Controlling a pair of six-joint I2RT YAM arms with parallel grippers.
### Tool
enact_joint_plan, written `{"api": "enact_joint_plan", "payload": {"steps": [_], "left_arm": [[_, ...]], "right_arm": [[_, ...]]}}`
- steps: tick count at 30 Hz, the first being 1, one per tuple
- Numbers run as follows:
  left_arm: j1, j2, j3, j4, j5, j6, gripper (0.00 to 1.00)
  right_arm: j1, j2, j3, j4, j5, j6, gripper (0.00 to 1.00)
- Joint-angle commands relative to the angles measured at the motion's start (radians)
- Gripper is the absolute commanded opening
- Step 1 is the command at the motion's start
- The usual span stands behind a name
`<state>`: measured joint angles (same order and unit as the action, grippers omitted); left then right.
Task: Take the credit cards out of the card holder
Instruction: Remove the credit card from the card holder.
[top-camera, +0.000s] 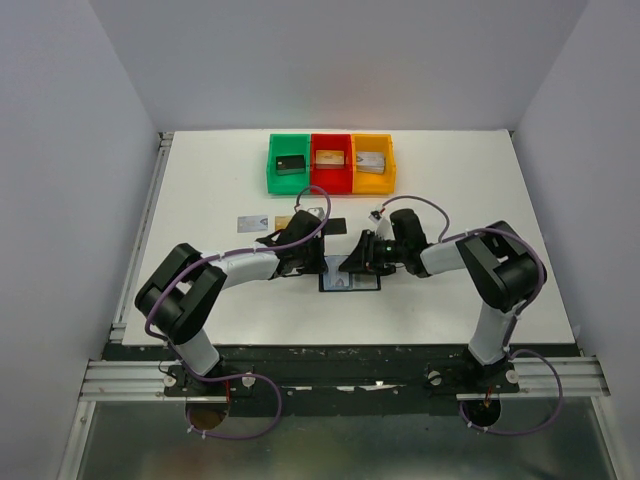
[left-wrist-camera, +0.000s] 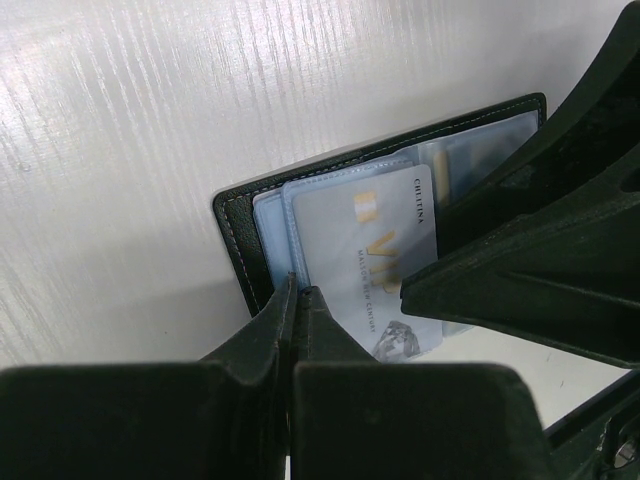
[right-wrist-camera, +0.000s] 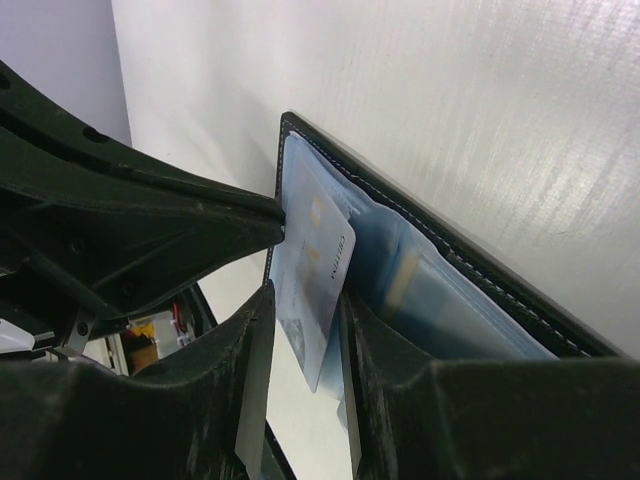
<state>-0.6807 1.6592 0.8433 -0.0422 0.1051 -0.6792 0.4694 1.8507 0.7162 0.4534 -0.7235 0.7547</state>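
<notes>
The card holder (top-camera: 352, 284), a black wallet with blue-grey lining, lies open on the table between my grippers; it also shows in the left wrist view (left-wrist-camera: 240, 235) and the right wrist view (right-wrist-camera: 470, 270). A pale silver-grey credit card (left-wrist-camera: 365, 255) sticks halfway out of a slot. My left gripper (left-wrist-camera: 299, 291) is shut on the edge of the wallet's lining, beside that card. My right gripper (right-wrist-camera: 305, 335) is open with the silver card (right-wrist-camera: 315, 265) between its jaws. A tan strip (right-wrist-camera: 405, 275) shows through another pocket. A pale card (top-camera: 251, 223), a tan card (top-camera: 283, 221) and a black card (top-camera: 336, 224) lie on the table behind the grippers.
Green (top-camera: 275, 165), red (top-camera: 331, 185) and yellow (top-camera: 390, 165) bins stand in a row at the back, each holding cards. The right gripper's finger (left-wrist-camera: 530, 260) fills the right of the left wrist view. White walls enclose the table.
</notes>
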Motion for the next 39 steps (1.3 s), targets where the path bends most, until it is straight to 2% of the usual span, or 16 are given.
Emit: {"api": "enact_joint_plan", "payload": {"steps": [1,20,31,35,39], "left_arm": [[-0.002,0.034,-0.024,-0.018,-0.013,-0.003,0.0],[-0.019,0.04,-0.041,0.079,0.061,0.006,0.0],[-0.022,-0.018,-0.044,0.044,-0.007,0.006,0.0],[-0.02,-0.053,-0.052,0.013,-0.024,0.0,0.09],[-0.02,-0.064,-0.053,0.008,-0.035,0.001,0.12]], "right_arm": [[0.009,0.044,-0.029,0.082,-0.039,0.026,0.39],[0.018,0.085,0.006,0.096,-0.076,0.041,0.39],[0.021,0.058,0.011,0.045,-0.051,0.018,0.36],[0.021,0.041,0.011,0.025,-0.042,0.012,0.36],[0.023,0.028,0.006,0.011,-0.034,0.006,0.36]]}}
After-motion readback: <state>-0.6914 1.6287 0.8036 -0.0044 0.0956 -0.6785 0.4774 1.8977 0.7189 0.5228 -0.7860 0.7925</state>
